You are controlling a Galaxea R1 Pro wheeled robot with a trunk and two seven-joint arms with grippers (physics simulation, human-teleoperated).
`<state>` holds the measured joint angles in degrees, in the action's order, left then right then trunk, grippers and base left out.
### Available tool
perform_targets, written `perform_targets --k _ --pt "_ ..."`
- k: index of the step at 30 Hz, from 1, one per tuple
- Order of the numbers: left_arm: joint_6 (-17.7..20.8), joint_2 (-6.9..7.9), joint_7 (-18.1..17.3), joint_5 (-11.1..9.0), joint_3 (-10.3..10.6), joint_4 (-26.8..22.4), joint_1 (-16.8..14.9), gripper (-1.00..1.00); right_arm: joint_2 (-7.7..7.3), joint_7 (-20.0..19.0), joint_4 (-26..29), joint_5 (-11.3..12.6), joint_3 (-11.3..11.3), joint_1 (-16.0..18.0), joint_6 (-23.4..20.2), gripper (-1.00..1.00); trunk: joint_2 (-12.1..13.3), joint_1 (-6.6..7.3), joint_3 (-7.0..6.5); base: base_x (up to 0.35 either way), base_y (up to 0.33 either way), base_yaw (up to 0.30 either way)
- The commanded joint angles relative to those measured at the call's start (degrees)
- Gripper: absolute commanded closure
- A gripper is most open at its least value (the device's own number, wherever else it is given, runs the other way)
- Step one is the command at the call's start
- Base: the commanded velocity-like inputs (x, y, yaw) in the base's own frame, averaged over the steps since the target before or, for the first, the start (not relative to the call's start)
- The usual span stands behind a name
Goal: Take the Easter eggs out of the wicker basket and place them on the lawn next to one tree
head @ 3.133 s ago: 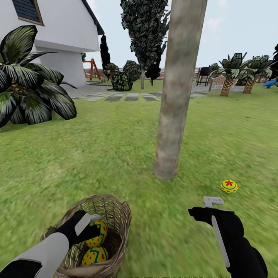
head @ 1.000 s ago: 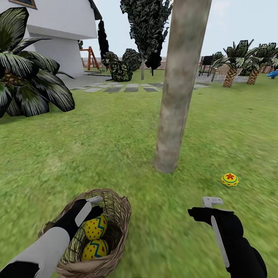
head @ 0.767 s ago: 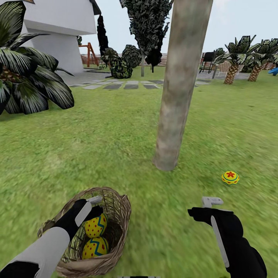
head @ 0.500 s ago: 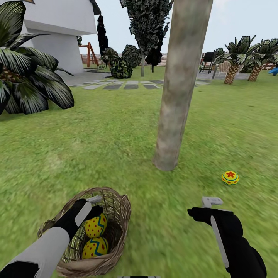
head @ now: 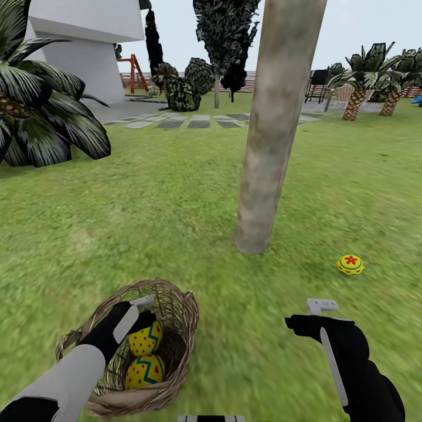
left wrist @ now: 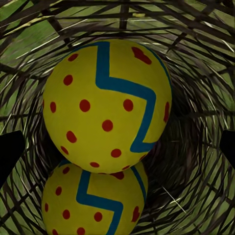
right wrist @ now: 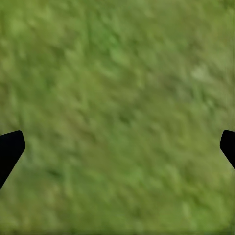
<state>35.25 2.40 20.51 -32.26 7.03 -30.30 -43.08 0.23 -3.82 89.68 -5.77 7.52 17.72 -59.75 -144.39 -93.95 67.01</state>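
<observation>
**Two eggs in the basket, one by the tree**

Not much moved since a sec ago. Whole head pic slid a bit, so that's the camera, not the things. L arm stays dipped in the basket, R arm stays over the grass, both same as before.

Wicker basket (head: 176, 328) sits on the lawn (head: 146, 223) at about 7 o'clock in the head pic. It leans a bit. Two Easter eggs are inside: top egg (head: 145, 341) rests on the bottom egg (head: 144, 371), touching. Both are yellow w/ blue zigzag and red dots.

Left gripper (head: 142, 313) is inside the basket, right by the top egg. In the left wrist pic the top egg (left wrist: 107, 105) sits between the two dark fingertips (left wrist: 10, 154), w/ a gap on each side. So the fingers are spread wide, not touching it. Bottom egg (left wrist: 93, 200) peeks out under it.

Third egg (head: 350, 265) lies on the grass at about 4 o'clock from the tree (head: 275, 129), near its foot but not touching.

Right gripper (head: 319, 308) hangs over bare grass at about 5 o'clock. In the right wrist pic its fingertips (right wrist: 10, 149) sit far apart at the edges, nothing between them.
</observation>
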Motion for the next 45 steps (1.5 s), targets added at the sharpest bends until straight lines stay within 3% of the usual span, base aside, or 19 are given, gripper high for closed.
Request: perform_targets --k 1,10,16,33,40,45 --pt "0.1 0.11 0.5 -0.6 0.5 -0.1 0.0 -1.0 0.03 -0.4 0.1 -0.6 0.0 0.0 -0.2 -1.0 0.0 0.01 0.05 0.0 0.0 0.0" --pt "0.2 0.24 0.5 -0.6 0.4 -0.2 -0.1 -1.0 0.11 -0.4 0.1 -0.6 0.0 0.0 -0.2 -1.0 0.0 0.01 0.05 0.0 0.0 0.0" --pt "0.2 0.29 0.5 -0.6 0.5 -0.2 -0.2 -1.0 0.25 -0.4 0.1 -0.6 -0.1 0.0 -0.2 -1.0 -0.1 -0.14 1.38 0.0 0.0 0.0" --pt "0.7 0.49 0.5 -0.5 0.6 -3.6 0.0 -1.0 0.29 -0.4 0.1 -0.6 -0.2 0.0 -0.2 -1.0 -0.1 -0.14 1.38 0.0 0.0 0.0" --pt "0.9 0.53 0.6 -0.5 0.6 -4.4 0.0 -1.0 0.3 -0.4 0.1 -0.6 -0.3 0.0 -0.2 -1.0 -0.1 -0.22 2.04 0.0 0.0 0.0" --pt "0.9 0.56 0.6 -0.5 0.7 -4.5 0.0 -1.0 0.3 -0.4 0.1 -0.6 -1.3 0.0 -0.2 -1.0 -0.1 -0.22 2.04 0.0 0.0 0.0"
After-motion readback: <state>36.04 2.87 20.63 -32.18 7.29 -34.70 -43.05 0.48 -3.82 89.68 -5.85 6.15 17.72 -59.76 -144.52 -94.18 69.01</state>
